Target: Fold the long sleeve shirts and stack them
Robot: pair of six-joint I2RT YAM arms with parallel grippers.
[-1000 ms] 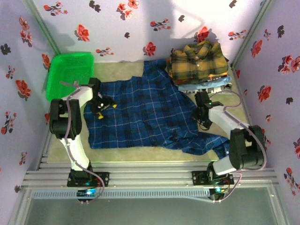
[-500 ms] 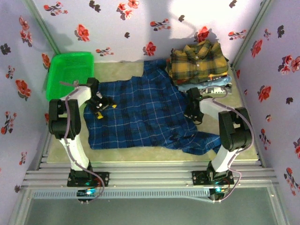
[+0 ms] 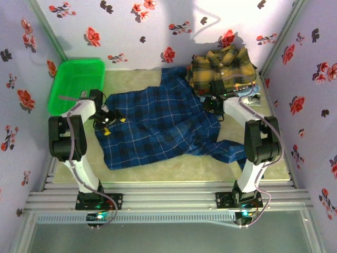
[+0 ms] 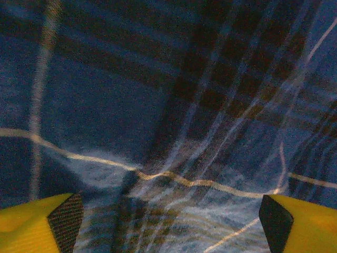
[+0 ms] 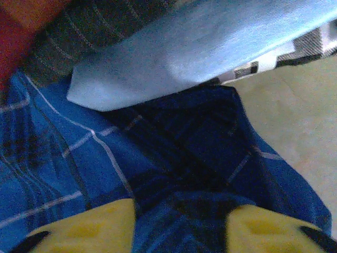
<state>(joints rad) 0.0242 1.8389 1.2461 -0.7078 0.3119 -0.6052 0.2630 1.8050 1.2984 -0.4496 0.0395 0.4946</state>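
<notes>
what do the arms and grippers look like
Both the left arm and right arm have white links with black joints, and a light purple cable loops along each. The left gripper has yellow fingers with black textured pads; the right gripper also has yellow fingers.

- The dark blue plaid cloth shirt with thin white lines (image 3: 158, 126) is soft woven cloth, matt and wrinkly.
- The mustard-yellow and dark plaid cloth shirt (image 3: 224, 68) looks thick, soft and not shiny.
- The light blue cloth shirt (image 5: 210, 47) is smooth, fine cloth.
- The green plastic basket (image 3: 76, 84) is shiny.
- The left gripper (image 4: 169, 221) has smooth yellow plastic fingers (image 4: 26, 224) with rough black pads (image 4: 66, 219), like a tiny grid.
- The beige table top (image 5: 295, 105) is matt and a bit grainy.
- The silver metal rails (image 3: 168, 197) are ribbed and shine dully.
</notes>
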